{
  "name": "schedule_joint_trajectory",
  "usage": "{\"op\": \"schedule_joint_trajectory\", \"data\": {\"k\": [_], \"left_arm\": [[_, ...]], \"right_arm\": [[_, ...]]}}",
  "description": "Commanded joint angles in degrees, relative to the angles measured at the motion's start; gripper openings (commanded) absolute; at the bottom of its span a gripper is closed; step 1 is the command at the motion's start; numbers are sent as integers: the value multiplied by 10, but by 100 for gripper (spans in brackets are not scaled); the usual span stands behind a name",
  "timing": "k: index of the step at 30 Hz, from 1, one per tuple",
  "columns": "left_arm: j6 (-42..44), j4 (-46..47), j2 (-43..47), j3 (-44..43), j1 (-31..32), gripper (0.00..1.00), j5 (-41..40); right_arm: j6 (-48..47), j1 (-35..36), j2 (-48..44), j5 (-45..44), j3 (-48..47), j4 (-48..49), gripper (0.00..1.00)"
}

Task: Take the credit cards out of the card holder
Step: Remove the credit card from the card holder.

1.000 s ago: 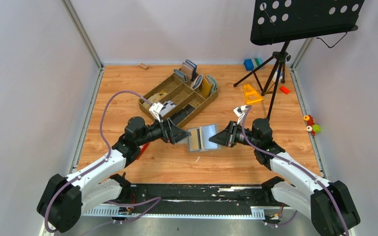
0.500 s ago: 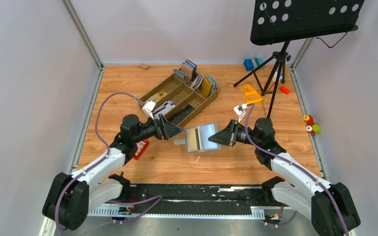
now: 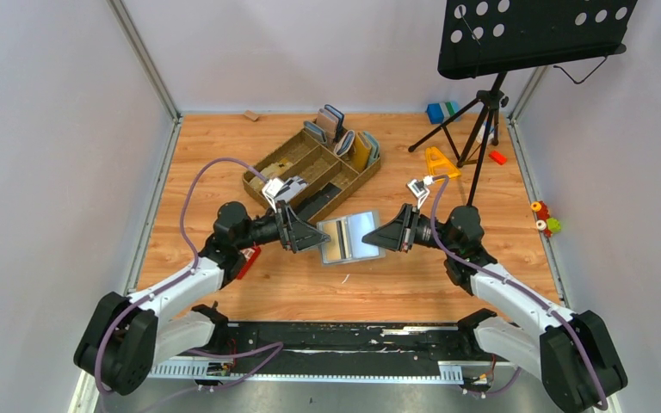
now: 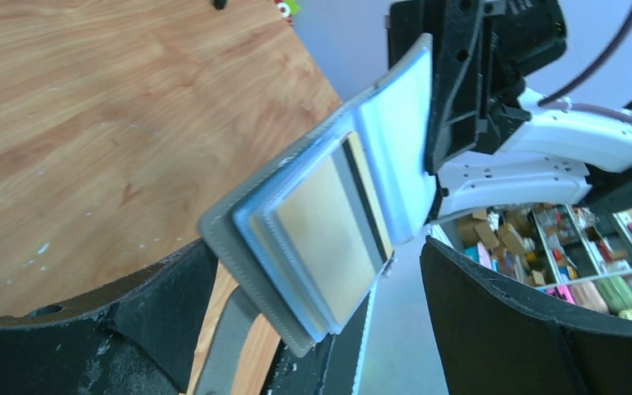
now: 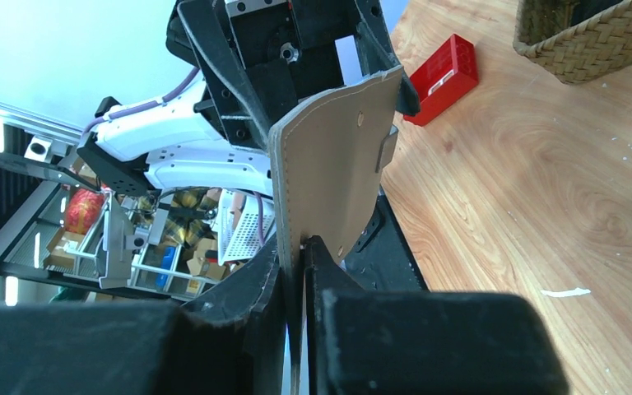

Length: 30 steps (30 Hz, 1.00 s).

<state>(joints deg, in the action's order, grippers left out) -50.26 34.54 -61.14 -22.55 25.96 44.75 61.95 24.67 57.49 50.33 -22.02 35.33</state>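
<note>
Well, the wooden table [image 3: 198, 155] carries a black music stand [image 3: 529, 34] at its far right. A brown compartment tray [image 3: 260, 178] sits just behind the arms, with upright wallets [image 3: 344, 133] at its far end. Between the arms the card holder [image 3: 349, 237] hangs open above the wood, the right gripper [image 3: 370, 240] pinched tight on its right flap. The left gripper [image 3: 317, 236] gapes wide and empty, its fingers flanking the left flap, where a tan card [image 4: 325, 230] sits in its slot. A small red block [image 3: 247, 259] lies by the left arm.

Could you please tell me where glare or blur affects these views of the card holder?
Top external: the card holder shines pale, slots washed out. Left wrist: it is sharp. Right wrist: the right claw, shut on its edge, is dark and soft-focused.
</note>
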Motion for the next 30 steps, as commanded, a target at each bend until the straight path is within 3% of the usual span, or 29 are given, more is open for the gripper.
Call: {"op": "schedule_joint_trajectory", "data": {"k": [1,4,8,11,23,28,30], "left_arm": [[-52,109,-17,6,18,97,16],[-103,184,-47,6,26,92,35],[-183,318,-88,13,25,74,66],[-201,347,-97,13,24,57,69],[-121,234,-84,-2,24,4,62],[-99,197,-74,-5,24,0,58],[-85,169,-68,-8,24,0,54]], "right_arm": [[24,-2,4,11,-22,70,0],[20,-1,4,9,-21,69,0],[-3,-1,4,0,-17,41,0],[-22,-2,0,-8,-14,18,0],[-77,-1,-11,-21,-17,-51,0],[-92,-2,-13,-26,-21,-73,2],[-108,-2,-17,-29,-26,-96,17]]}}
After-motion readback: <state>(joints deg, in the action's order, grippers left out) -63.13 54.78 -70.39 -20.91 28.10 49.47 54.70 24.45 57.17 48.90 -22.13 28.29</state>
